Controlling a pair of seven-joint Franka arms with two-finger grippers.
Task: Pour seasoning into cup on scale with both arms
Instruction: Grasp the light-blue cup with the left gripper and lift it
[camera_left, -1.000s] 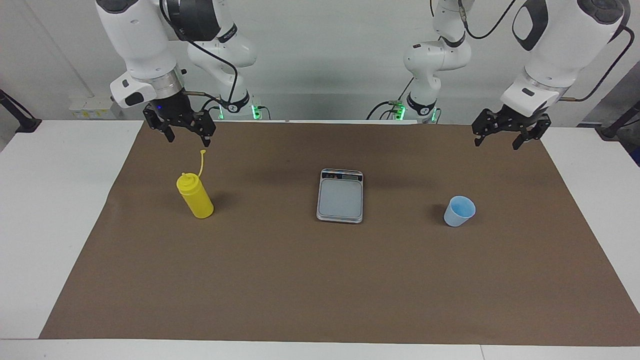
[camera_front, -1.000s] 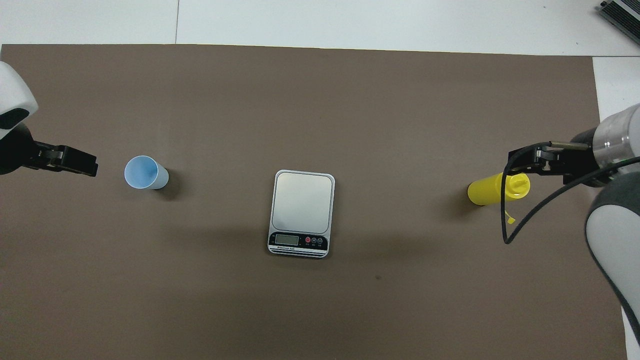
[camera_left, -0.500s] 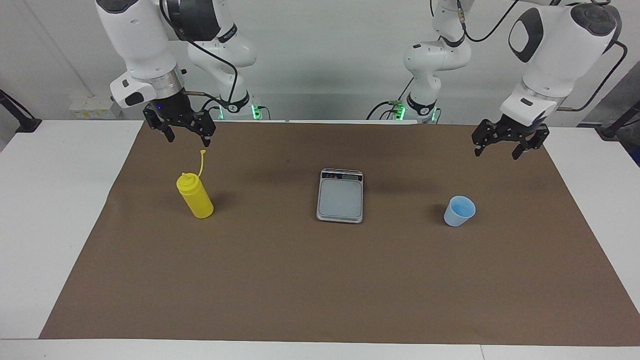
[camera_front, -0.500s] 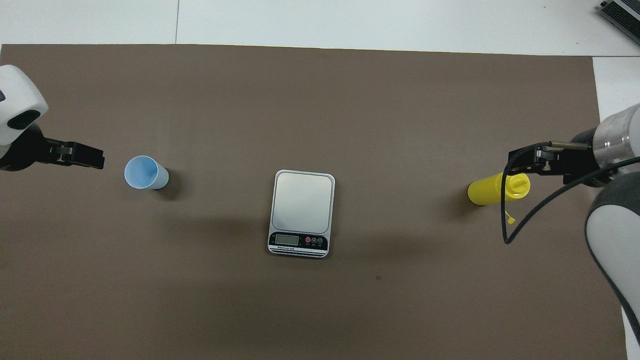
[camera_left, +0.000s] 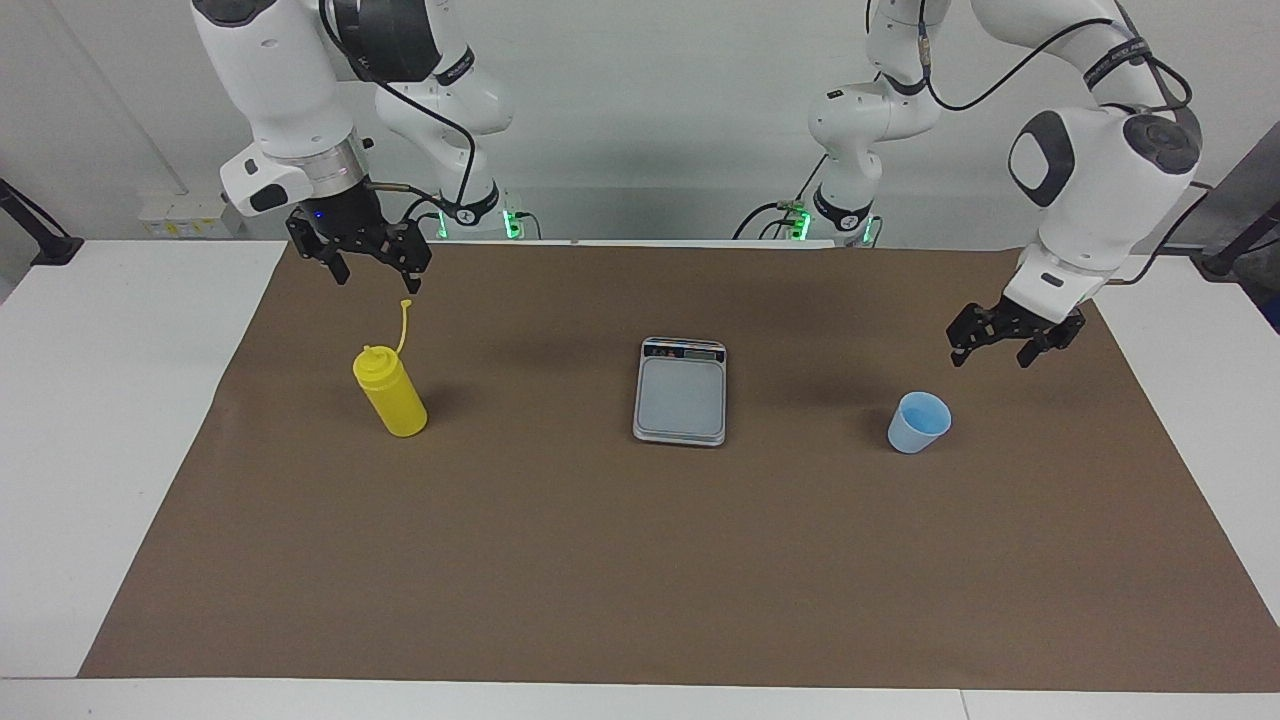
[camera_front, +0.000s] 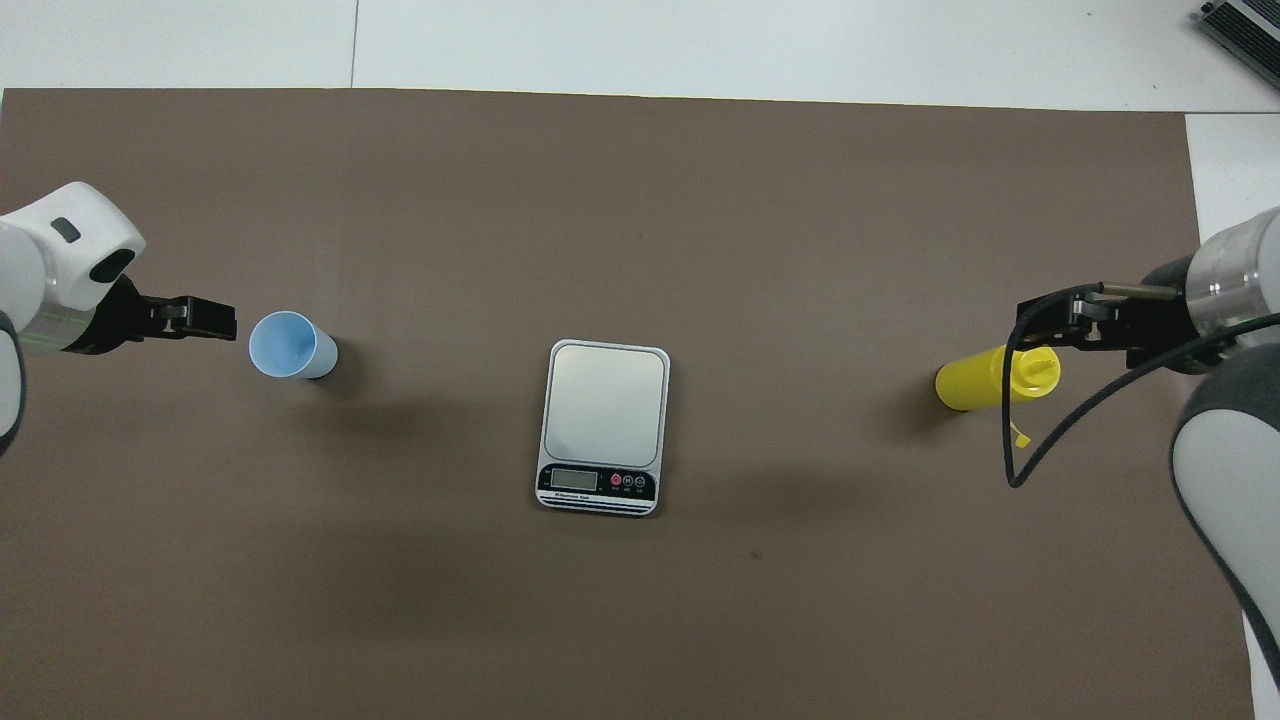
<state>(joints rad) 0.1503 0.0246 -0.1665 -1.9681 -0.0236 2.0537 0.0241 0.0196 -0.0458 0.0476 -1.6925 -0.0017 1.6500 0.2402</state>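
Note:
The yellow seasoning bottle stands upright on the brown mat toward the right arm's end, its cap strap sticking up; it also shows in the overhead view. My right gripper hangs open above it, clear of the cap, and shows in the overhead view. The silver-grey scale lies empty at mid-table, display strip toward the robots. The light blue cup stands on the mat toward the left arm's end. My left gripper is open, raised just beside and above the cup.
The brown mat covers most of the white table. A black cable loop from the right arm hangs over the bottle in the overhead view. A grey device lies at the table's corner farthest from the robots.
My left gripper has come down and moved in toward the cup. The right gripper, bottle, scale and cup have not moved.

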